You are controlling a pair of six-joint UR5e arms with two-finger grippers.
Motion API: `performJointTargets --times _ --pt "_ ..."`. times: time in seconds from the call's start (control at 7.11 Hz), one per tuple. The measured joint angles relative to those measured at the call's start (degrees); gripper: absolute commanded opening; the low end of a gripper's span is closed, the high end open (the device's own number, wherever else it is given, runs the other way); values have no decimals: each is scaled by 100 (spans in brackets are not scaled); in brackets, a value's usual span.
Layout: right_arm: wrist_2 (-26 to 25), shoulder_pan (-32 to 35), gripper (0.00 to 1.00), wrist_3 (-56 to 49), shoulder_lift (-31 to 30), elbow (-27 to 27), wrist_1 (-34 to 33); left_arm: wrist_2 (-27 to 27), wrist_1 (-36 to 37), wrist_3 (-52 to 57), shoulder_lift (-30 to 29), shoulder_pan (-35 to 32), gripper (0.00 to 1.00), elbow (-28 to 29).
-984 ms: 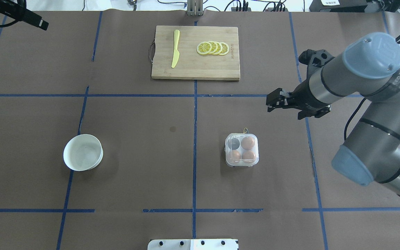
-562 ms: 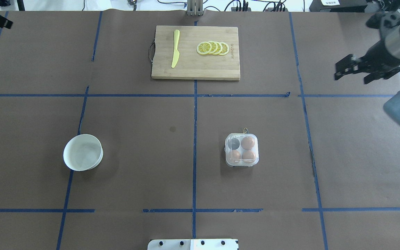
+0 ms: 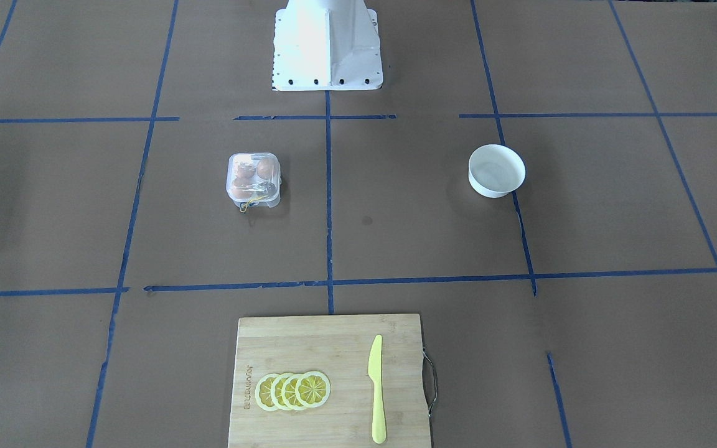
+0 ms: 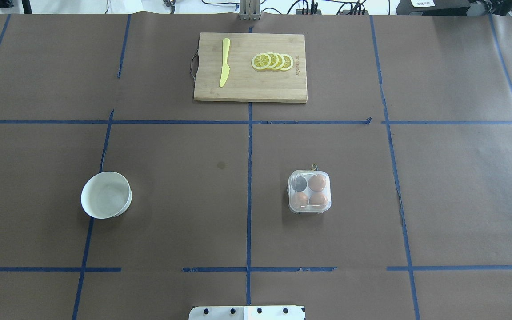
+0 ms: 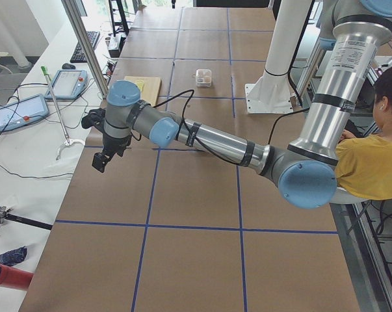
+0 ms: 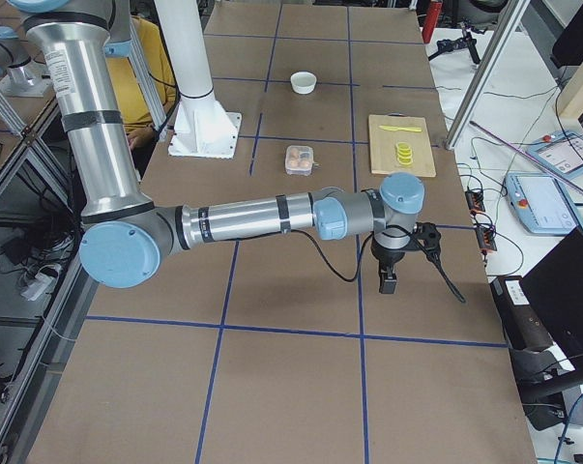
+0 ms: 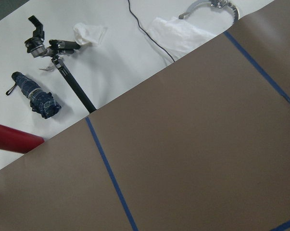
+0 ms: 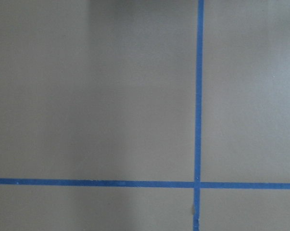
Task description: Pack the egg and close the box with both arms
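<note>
The clear box [image 4: 310, 191] stands right of the table's middle with its lid down. Three tan-brown eggs lie inside, one at the far right cup [image 4: 317, 182] and two in the near cups; the fourth cup looks dark. Its yellow string [image 3: 245, 205] hangs at the far edge. The box also shows in the front view [image 3: 254, 179]. Neither arm shows in the overhead or front views. My left gripper [image 5: 99, 159] hangs over the table's left end and my right gripper [image 6: 389, 280] over the right end, both far from the box. The left one is open; I cannot tell whether the right one is open or shut.
A white bowl [image 4: 106, 195] stands on the left half. A wooden cutting board [image 4: 250, 91] at the far middle bears a yellow knife [image 4: 224, 62] and lemon slices [image 4: 273, 61]. The white pedestal base [image 3: 327, 43] stands at the near edge. A person in yellow [image 5: 371, 162] sits beside the robot.
The right arm has swung away to the right and out of the overhead view. The left arm has left that view at the top left. The box has not moved.
</note>
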Motion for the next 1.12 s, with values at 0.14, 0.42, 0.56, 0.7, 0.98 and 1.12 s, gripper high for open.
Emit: performJointTargets --times 0.14,0.42,0.56,0.7,0.98,1.12 --pt "3 142 100 -313 51 -18 -288 -110 136 24 177 -80 100 2" --pt "-1 169 100 -476 109 -44 -484 -192 727 -13 364 -89 100 80" --pt "-14 100 100 -481 120 -82 -496 -246 992 -11 452 -94 100 125" --pt "-32 34 100 -487 133 -185 -480 -353 1108 -17 519 -90 100 165" --pt "34 -2 100 -469 150 -308 -450 -520 1175 -13 529 -84 100 62" --pt "86 -6 100 -450 133 -315 -444 -548 1189 -3 528 -85 100 -5"
